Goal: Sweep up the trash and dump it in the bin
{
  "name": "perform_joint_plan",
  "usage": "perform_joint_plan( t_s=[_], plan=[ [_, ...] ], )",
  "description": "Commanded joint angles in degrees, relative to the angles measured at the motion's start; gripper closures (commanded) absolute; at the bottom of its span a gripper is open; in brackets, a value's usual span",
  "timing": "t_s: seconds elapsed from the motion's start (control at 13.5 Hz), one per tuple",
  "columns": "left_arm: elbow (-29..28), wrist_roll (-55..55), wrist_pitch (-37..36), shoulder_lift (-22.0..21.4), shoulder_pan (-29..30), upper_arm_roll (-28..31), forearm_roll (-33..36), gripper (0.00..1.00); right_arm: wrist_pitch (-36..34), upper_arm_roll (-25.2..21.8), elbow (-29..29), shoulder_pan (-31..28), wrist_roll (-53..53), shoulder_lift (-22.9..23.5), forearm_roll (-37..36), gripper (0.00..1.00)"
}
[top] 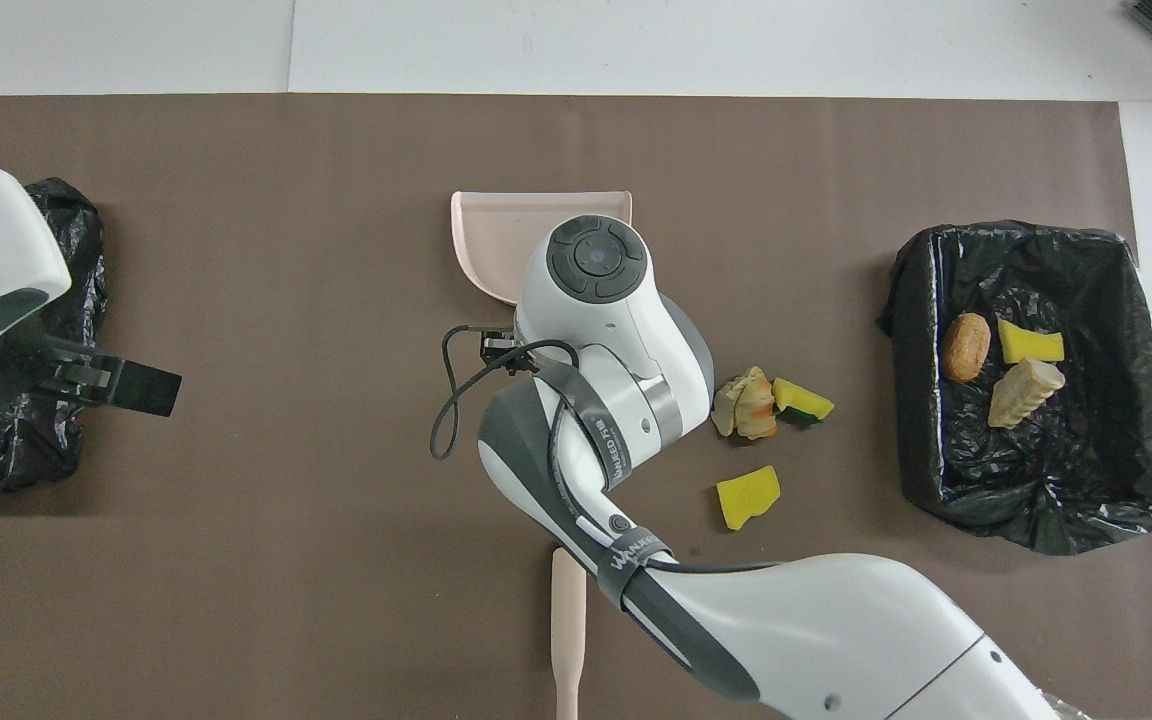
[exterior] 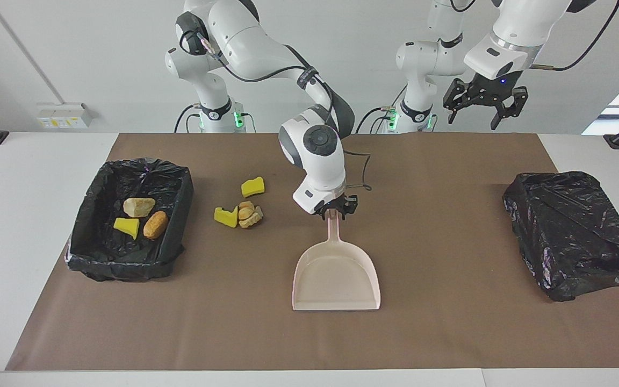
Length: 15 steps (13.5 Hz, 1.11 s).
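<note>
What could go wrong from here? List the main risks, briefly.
1. The loose pieces lie on the mat beside the dustpan handle, not at its mouth, so sweeping may scatter them instead of loading them.
2. The right gripper is at the handle; lifting off carelessly could drag the dustpan askew.
3. The brush lies partly under the right arm, so the raised, open left gripper could collide with that arm when reaching for it.

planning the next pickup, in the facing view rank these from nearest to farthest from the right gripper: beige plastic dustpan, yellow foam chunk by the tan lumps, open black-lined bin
Measured from the right gripper, in the facing view:
1. Beige plastic dustpan: its handle sits right at the gripper.
2. Yellow foam chunk: beside the tan lumps, toward the right arm's end.
3. Open black-lined bin: at the right arm's end of the table.
</note>
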Motion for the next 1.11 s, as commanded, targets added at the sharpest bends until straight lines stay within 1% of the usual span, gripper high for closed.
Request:
perform_joint_plan(
  t_s=[0.0, 0.07, 0.22, 0.44, 0.52, 0.66, 0.89, 1.03],
  plan=[
    [4.46, 0.96, -3.22, 2.58, 0.62, -0.27, 0.18, 0.00, -0.63, 0.13, 0.67, -0.04, -0.51, -0.50, 0.87, 0.00],
    [4.46, 0.87, -3.39, 2.67, 0.62, -0.27, 0.09, 0.00, -2.54, 0.04, -0.29, -0.13, -0.60, -2.42, 1.13, 0.00],
    [4.37, 0.87, -3.39, 2.32, 0.70, -0.01, 0.09, 0.00, -9.47, -0.14, -1.87, -1.61, -1.56, -6.38, 1.05, 0.00],
    [4.29, 0.96, -3.30, 1.88, 2.72, 0.25, -0.09, 0.00, -11.26, 0.04, -10.47, -2.67, -3.67, -16.91, 3.15, 0.00],
    [4.20, 0.96, -3.13, 1.88, 3.60, 0.34, -0.26, 0.00, -11.87, -0.05, -14.41, -1.98, -3.06, -21.12, 4.55, 0.00],
    [4.02, 0.96, -3.04, 1.79, 4.13, 0.34, -0.96, 0.00, -11.96, 0.04, -22.76, -0.49, -1.14, -29.21, 5.09, 0.00],
    [3.58, 0.96, -2.95, 1.35, 4.13, 0.34, -0.97, 0.00, -10.22, 0.04, -32.61, 5.39, 8.50, -36.61, 6.06, 0.00],
    [3.58, 0.96, -2.95, 1.35, 4.13, 0.34, -0.97, 0.00, -8.11, 0.04, -40.25, 8.38, 11.44, -41.88, 7.89, 0.00]
  ],
)
